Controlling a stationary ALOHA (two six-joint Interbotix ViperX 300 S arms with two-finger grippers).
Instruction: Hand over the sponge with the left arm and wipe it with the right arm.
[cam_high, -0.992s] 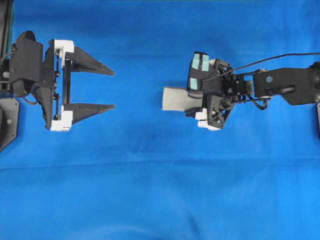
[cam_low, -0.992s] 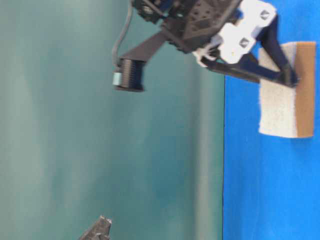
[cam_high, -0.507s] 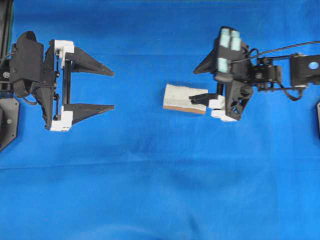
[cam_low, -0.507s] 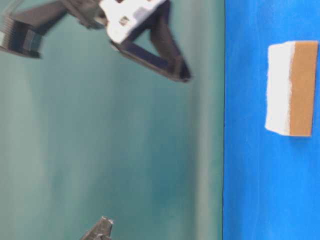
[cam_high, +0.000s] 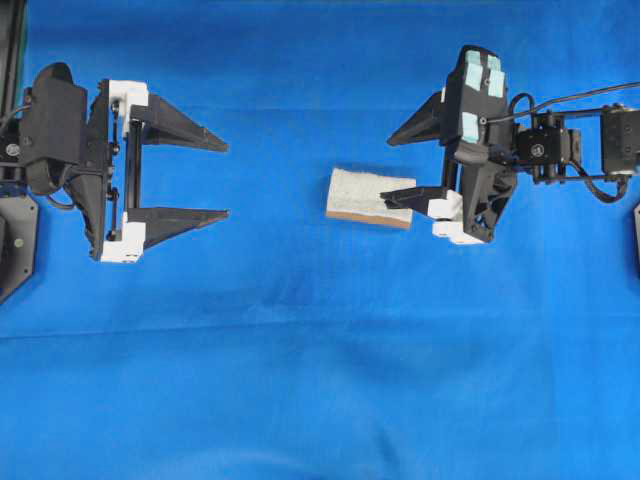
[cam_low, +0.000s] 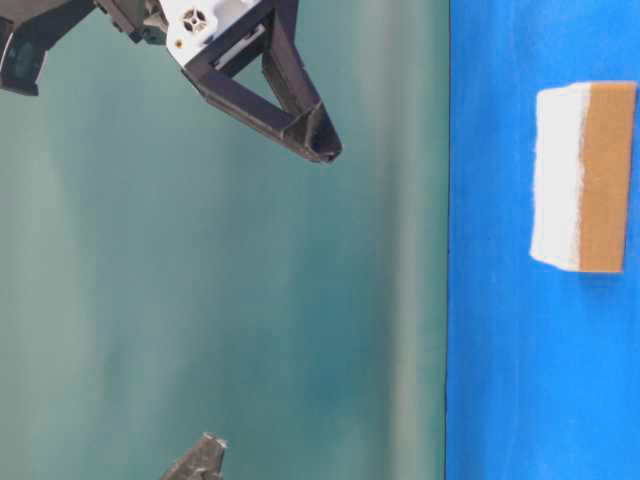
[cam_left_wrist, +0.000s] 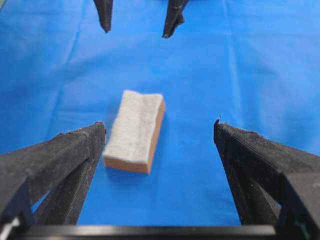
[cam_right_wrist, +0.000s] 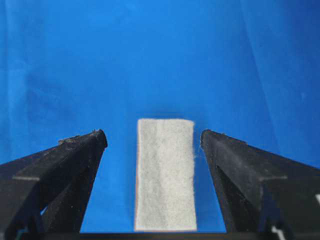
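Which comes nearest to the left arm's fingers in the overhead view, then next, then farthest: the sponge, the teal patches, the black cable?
1. Sponge, mid-cloth, right of the left fingers.
2. Teal patches, upper right.
3. Black cable, far right.

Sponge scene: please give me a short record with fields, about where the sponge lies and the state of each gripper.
sponge: sponge lies flat on the blue cloth, whitish side up, orange-brown layer beneath
held: no, free of both grippers
left gripper: left gripper open, at the left of the overhead view, apart from the sponge
right gripper: right gripper open, raised above the cloth, over the sponge's right end
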